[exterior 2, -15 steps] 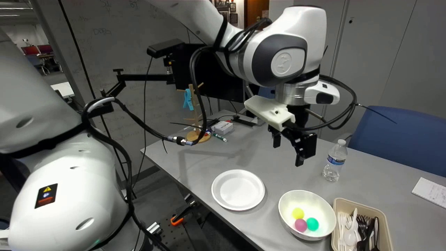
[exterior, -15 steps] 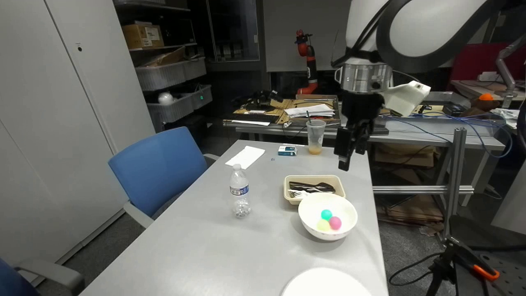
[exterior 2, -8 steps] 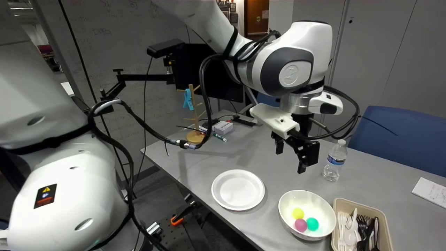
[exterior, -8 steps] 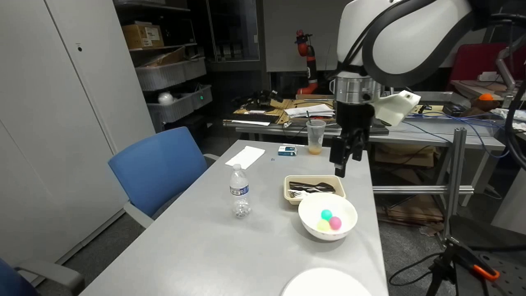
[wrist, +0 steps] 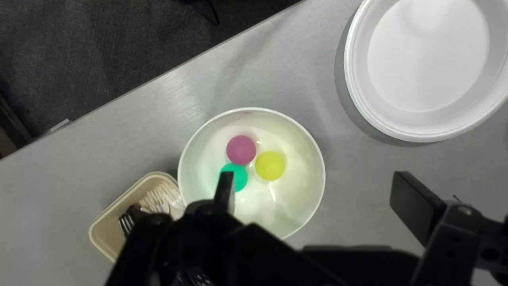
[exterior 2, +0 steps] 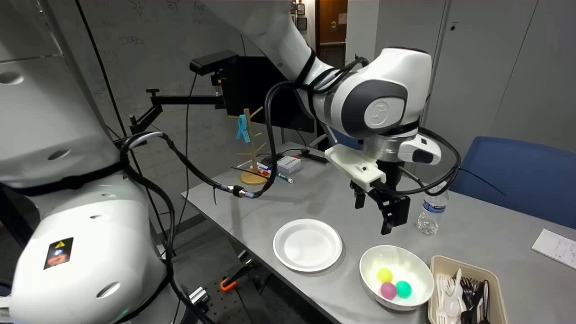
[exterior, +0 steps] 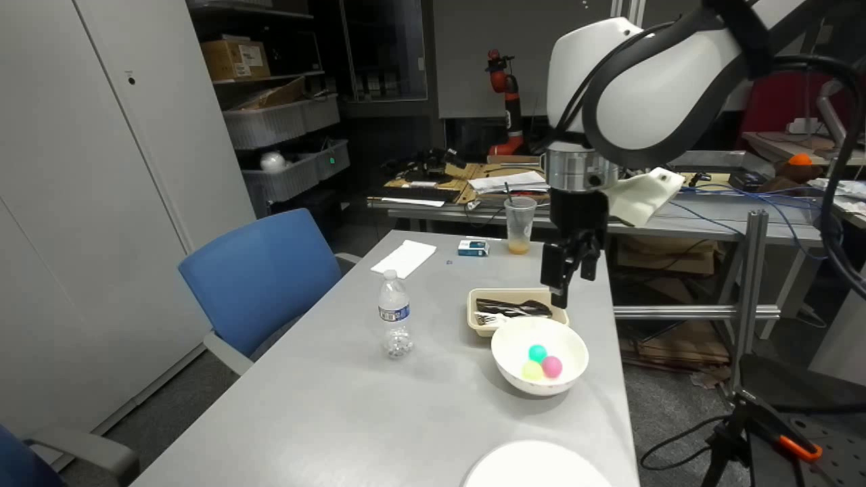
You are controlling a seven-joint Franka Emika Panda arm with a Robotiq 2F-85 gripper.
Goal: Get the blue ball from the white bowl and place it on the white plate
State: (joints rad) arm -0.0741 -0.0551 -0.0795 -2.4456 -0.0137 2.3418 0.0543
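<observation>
Gripper (exterior 2: pixel 372 219) came down lower over the last second, so looks like the approach is on. Jaws are wide apart, holding nothing. Blue ball (wrist: pixel 240 178) is in the white bowl (wrist: pixel 293 190), roughly 9 o'clock of its middle in the wrist view. White plate (wrist: pixel 428 59), at the bowl's 2 o'clock there, has no ball yet, so yeah, grab, carry and set-down all left.

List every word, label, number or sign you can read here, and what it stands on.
"DDPG", probably: whiteboard; the rest there is too faint.
Yellow warning triangle, no legible words: arm sticker.
Too small or blurred: bottle label, paper, white box, blue-white box, arm emblem.
</observation>
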